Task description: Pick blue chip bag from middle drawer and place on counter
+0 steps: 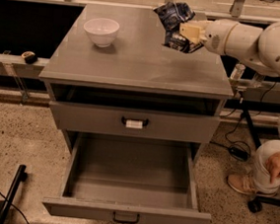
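Observation:
The blue chip bag [174, 24], crumpled dark-blue foil with white print, hangs over the back right part of the counter [135, 59]. My gripper [187, 33], at the end of the white arm coming in from the right, is shut on the bag's right side and holds it just above the grey top. The middle drawer [128, 182] is pulled wide open at the bottom and its grey inside is bare. Its front panel with the small dark handle [126, 216] faces the camera.
A white bowl [101, 31] stands on the counter's back left. The grey drawer front above the open drawer has a handle with a white tag [134, 123] and is shut. A person's knee and shoe [244, 184] are at the right, by cables and a stand.

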Controlling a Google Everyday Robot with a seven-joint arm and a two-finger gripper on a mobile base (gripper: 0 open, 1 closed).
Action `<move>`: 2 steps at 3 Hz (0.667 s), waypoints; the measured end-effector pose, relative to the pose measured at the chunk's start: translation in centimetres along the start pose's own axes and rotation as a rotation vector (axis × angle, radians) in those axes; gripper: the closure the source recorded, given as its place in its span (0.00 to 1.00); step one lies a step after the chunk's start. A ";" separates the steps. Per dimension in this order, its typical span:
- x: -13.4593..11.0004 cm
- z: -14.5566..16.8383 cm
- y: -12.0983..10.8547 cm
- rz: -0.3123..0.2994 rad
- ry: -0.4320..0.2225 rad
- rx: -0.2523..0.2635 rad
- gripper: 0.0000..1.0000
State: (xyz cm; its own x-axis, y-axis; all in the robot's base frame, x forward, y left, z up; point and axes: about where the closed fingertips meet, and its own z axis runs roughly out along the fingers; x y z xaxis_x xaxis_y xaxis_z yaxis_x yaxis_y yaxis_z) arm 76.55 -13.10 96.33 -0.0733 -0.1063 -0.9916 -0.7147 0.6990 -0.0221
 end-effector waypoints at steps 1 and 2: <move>1.2 2.1 -1.8 0.070 0.048 0.057 1.00; 3.6 2.8 -3.4 0.150 0.089 0.106 0.83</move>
State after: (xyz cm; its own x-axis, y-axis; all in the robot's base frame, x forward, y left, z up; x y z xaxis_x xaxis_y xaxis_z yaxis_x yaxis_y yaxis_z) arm 80.68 -13.84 92.46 -0.2383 -0.0543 -0.9697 -0.6142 0.7818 0.1072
